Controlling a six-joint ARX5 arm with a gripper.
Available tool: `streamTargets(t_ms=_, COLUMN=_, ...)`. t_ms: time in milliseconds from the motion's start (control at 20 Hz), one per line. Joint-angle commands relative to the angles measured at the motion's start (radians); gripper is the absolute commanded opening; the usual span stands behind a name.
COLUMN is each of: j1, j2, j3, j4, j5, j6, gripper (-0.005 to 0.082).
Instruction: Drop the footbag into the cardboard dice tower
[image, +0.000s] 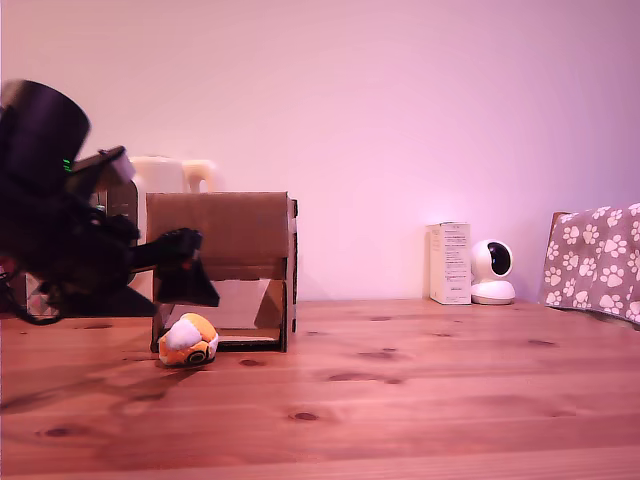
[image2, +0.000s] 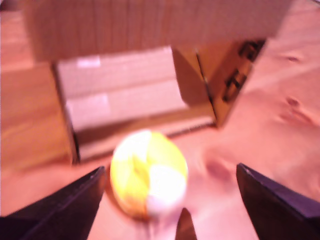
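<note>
Wrist view: the gripper (image2: 170, 200) is spread wide around the footbag (image2: 148, 173), which lies on the wooden table (image2: 280, 125) just before the cardboard dice tower's (image2: 150, 30) lower opening. Risk: one finger touching early could roll the soft ball into the opening, preventing a grasp.

Looks like a home: pine table (image: 400, 400), paw-print cloth (image: 597, 262), security camera (image: 492, 271) (plain wall behind).

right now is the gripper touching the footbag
Apart. In the wrist view the open gripper leaves bare table between the footbag and its far finger.
</note>
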Motion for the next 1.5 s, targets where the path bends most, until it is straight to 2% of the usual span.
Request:
streamTargets(t_ms=0, j1=-0.003, j2=0.047, j3=0.013, j4=-0.001, j5=-0.004, j6=0.005, gripper=0.076)
streamTargets(t_ms=300, j1=-0.002, j2=0.132, j3=0.052, j4=-0.008, j5=-0.018, j6=0.005, gripper=0.0742)
streamTargets(t_ms=350, j1=-0.002, j2=0.134, j3=0.052, j4=-0.011, j5=-0.035, j6=0.005, gripper=0.0678)
streamTargets(t_ms=400, j1=-0.002, j2=0.139, j3=0.052, j4=-0.01, j5=-0.042, j6=0.005, gripper=0.0575)
streamTargets(t_ms=500, j1=-0.002, j2=0.14, j3=0.052, j4=-0.018, j5=-0.046, j6=0.005, gripper=0.029)
streamTargets(t_ms=550, j1=-0.002, j2=0.14, j3=0.052, j4=-0.02, j5=-0.045, j6=0.005, gripper=0.0187)
streamTargets(t_ms=600, j1=-0.002, j2=0.14, j3=0.052, j4=-0.019, j5=-0.045, j6=0.005, gripper=0.0117)
streamTargets(t_ms=650, j1=-0.003, j2=0.14, j3=0.052, j4=-0.019, j5=-0.045, j6=0.005, gripper=0.0083)
streamTargets(t_ms=800, j1=-0.003, j2=0.124, j3=0.052, j4=-0.05, j5=-0.005, j6=0.003, gripper=0.0075)
streamTargets(t_ms=1000, j1=-0.006, j2=0.02, j3=0.052, j4=-0.192, j5=0.066, j6=0.001, gripper=0.0075)
streamTargets(t_ms=1250, j1=-0.007, j2=-0.188, j3=0.052, j4=-0.406, j5=0.076, j6=-0.003, gripper=0.0075)
streamTargets(t_ms=1450, j1=-0.007, j2=-0.349, j3=0.052, j4=-0.517, j5=0.076, j6=-0.003, gripper=0.0076)
